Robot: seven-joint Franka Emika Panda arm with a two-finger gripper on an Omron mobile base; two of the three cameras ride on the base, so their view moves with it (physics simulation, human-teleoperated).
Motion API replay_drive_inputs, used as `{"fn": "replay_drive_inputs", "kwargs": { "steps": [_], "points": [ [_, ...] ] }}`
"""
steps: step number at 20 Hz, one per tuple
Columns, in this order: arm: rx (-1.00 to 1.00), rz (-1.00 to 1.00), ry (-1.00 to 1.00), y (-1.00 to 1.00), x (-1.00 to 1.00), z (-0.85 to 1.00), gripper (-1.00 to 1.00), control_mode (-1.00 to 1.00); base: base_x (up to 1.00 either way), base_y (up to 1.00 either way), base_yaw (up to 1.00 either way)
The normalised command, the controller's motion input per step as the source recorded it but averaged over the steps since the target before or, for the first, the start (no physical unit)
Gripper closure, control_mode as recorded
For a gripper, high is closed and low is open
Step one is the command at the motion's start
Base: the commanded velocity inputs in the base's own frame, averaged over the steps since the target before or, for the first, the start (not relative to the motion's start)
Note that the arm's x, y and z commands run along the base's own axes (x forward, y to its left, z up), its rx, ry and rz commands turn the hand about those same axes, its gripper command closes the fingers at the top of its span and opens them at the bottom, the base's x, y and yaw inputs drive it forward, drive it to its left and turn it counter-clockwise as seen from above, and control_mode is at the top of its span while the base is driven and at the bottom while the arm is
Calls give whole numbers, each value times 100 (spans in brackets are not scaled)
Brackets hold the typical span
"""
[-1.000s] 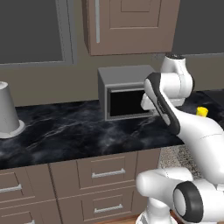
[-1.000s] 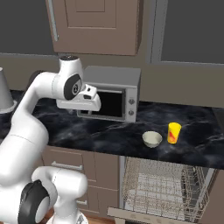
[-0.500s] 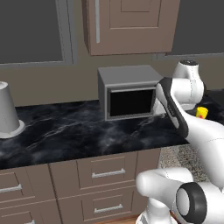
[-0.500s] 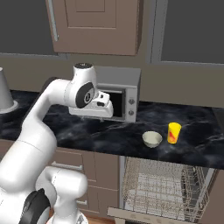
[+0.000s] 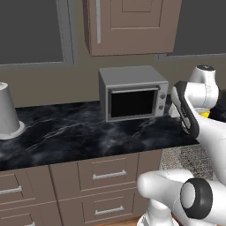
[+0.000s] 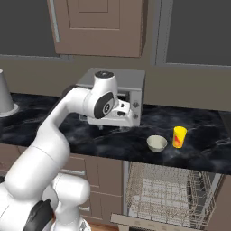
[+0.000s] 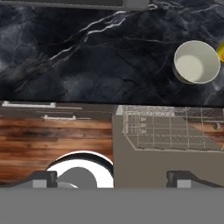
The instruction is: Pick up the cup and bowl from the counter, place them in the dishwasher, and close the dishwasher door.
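The cream-white bowl [image 6: 156, 143] and the yellow cup [image 6: 179, 136] stand side by side on the black counter [image 6: 203, 149], above the open dishwasher [image 6: 168, 191] with its grey wire racks. My gripper [image 6: 110, 126] hangs open over the counter in front of the microwave, left of the bowl and holding nothing. From the hand, the bowl [image 7: 197, 61] sits at the upper right with a sliver of the cup [image 7: 221, 52] beside it. The gripper [image 7: 113, 179] is open, its fingertips [image 7: 43, 178] wide apart. The dishwasher door [image 6: 135, 221] is folded down at the floor.
A grey microwave [image 5: 132, 92] stands at the back of the counter behind the arm. A tall grey-white vessel [image 5: 9, 112] sits far left. Drawers with silver handles [image 5: 108, 175] run under the counter. Wall cabinets hang above.
The arm has swung right along the counter and lower, from in front of the microwave's left side toward the bowl and cup. The gripper stays open.
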Motion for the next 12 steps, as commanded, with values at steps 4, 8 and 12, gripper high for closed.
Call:
{"fn": "replay_drive_inputs", "kwargs": {
  "steps": [4, 8, 12],
  "points": [
    [0, 0, 0, -58, 3, -18, -100, -100, 0, 0, 0],
    [0, 0, 0, -51, 19, -21, -100, -100, 0, 0, 0],
    [-1, 0, 0, -48, 26, -15, -100, -100, 0, 0, 0]
  ]
}}
